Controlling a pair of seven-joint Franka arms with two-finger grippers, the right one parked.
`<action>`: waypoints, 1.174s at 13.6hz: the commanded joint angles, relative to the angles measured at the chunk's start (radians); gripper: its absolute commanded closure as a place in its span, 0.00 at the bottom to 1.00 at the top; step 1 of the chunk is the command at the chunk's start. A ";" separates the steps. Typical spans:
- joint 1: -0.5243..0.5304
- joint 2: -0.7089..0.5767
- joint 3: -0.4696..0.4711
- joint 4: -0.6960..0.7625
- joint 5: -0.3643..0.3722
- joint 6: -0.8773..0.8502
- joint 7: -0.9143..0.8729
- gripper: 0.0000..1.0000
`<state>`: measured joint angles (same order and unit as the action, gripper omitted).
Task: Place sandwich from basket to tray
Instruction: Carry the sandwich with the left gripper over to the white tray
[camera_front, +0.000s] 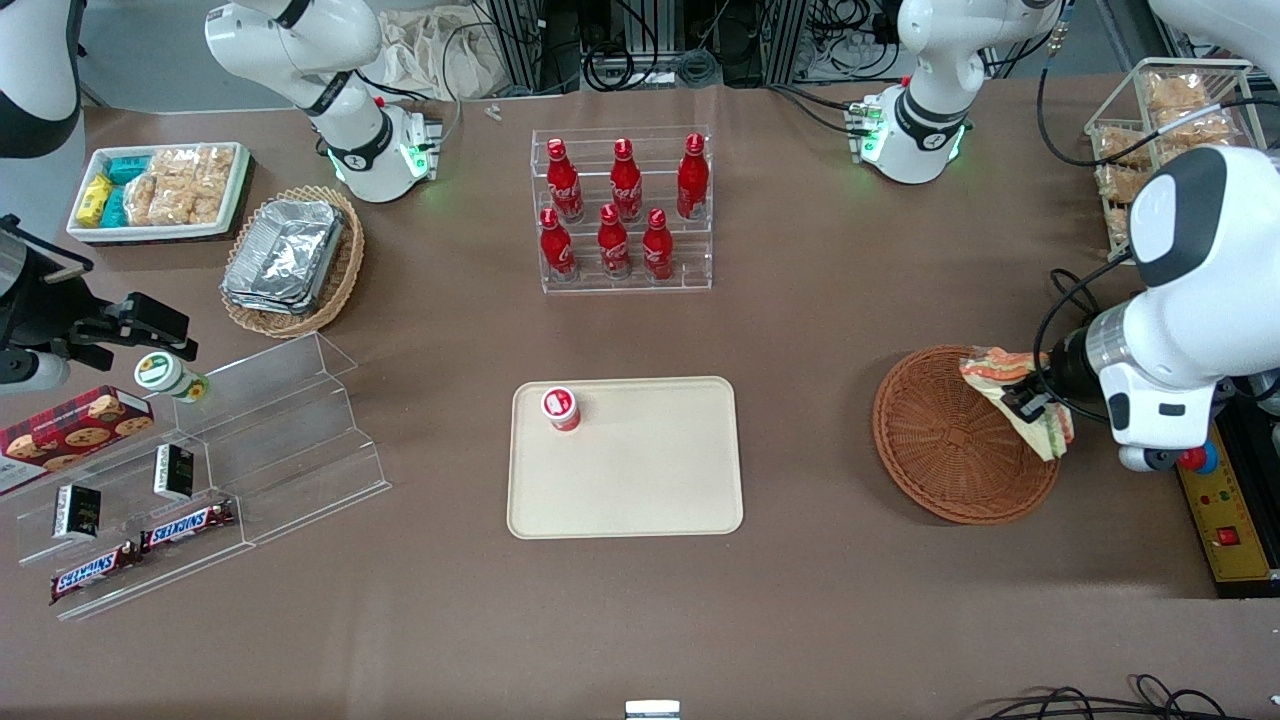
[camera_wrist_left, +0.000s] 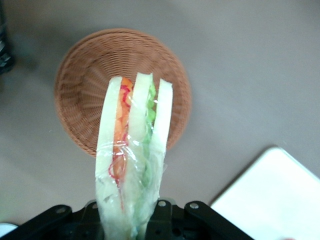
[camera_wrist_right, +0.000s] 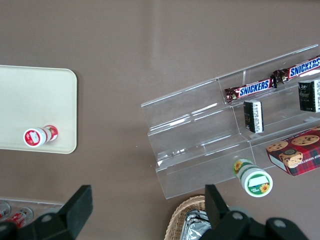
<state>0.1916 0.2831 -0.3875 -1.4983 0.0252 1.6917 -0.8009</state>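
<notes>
Clamped on the clear-wrapped triangular sandwich (camera_front: 1012, 392), the left gripper (camera_front: 1025, 398) hangs above the round reddish-brown wicker basket (camera_front: 940, 440). That height looks meant to clear the rim. The flat cream tray (camera_front: 640, 480) waits nearby.

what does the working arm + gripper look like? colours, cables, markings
The arm has glossy white shells with a dark grey panel at one joint and a silver ring at the wrist. Black cables loop beside it. The gripper is black, with black fingers and visible screws. Its base glows green and carries a small black logo.
</notes>
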 joint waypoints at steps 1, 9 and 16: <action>-0.006 0.048 -0.086 0.059 -0.010 -0.014 0.212 1.00; -0.225 0.257 -0.148 0.059 0.016 0.291 0.166 1.00; -0.334 0.447 -0.146 0.052 0.120 0.465 0.123 1.00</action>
<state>-0.1258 0.6862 -0.5389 -1.4777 0.1155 2.1406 -0.6584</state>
